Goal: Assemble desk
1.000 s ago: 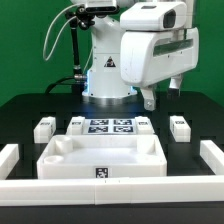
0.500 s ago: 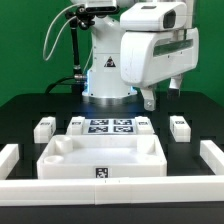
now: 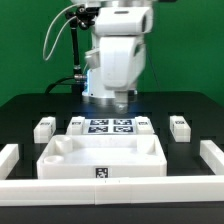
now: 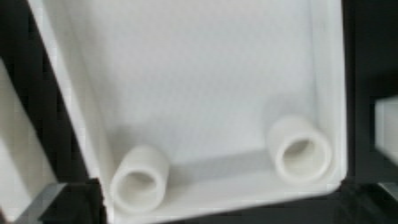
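Wide-open pincer (image 3: pixel 120 99), empty, hangs over mid black tabletop (image 3: pixel 25 108). Smooth white plastic desk top (image 3: pixel 100 155), tray-shaped w/ raised rim, sits at near edge, centre; round tube sockets (image 4: pixel 299 155) inside. Blocky tagged legs (image 3: pixel 44 127) in row behind.

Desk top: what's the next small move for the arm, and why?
Probably lower the open claw toward the desk top, aiming at its rim. The claw hangs raised and empty, the wrist view is filled by the top and two round sockets, and all four legs lie loose, so the top looks like the first grasp.
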### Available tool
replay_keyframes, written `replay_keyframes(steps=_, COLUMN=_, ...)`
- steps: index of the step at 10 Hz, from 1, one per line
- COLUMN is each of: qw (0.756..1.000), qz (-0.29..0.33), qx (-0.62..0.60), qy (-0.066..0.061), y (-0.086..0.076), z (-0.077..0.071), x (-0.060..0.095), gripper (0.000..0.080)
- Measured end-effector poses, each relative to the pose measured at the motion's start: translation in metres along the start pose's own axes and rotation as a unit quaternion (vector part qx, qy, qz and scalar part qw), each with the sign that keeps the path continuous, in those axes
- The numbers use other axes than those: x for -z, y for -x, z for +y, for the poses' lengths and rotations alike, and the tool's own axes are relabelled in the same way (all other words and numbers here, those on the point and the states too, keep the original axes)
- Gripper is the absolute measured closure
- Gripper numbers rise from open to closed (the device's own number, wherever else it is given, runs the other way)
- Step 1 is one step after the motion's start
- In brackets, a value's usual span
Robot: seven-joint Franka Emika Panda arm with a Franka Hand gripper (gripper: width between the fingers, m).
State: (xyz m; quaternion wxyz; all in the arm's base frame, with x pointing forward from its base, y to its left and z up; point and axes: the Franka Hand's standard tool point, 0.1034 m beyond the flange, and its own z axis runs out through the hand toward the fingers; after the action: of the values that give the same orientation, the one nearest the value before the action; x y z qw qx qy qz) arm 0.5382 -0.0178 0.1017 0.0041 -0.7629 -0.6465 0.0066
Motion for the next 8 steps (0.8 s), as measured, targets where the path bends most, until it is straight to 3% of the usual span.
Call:
replay_keyframes(steps=2, qw=0.999, qz=0.0, qx=0.043, qy=-0.01, y=0.015, z=-0.007, x=-0.011, gripper=0.015)
replay_keyframes(steps=5, qw=0.999, qz=0.002, qx=0.048, qy=-0.007, y=0.019, z=-0.009, x=-0.015, gripper=0.015)
replay_keyframes(steps=8, qw=0.999, qz=0.009, qx=0.043, qy=-0.013, y=0.047, z=-0.046, x=-0.062, gripper=0.015)
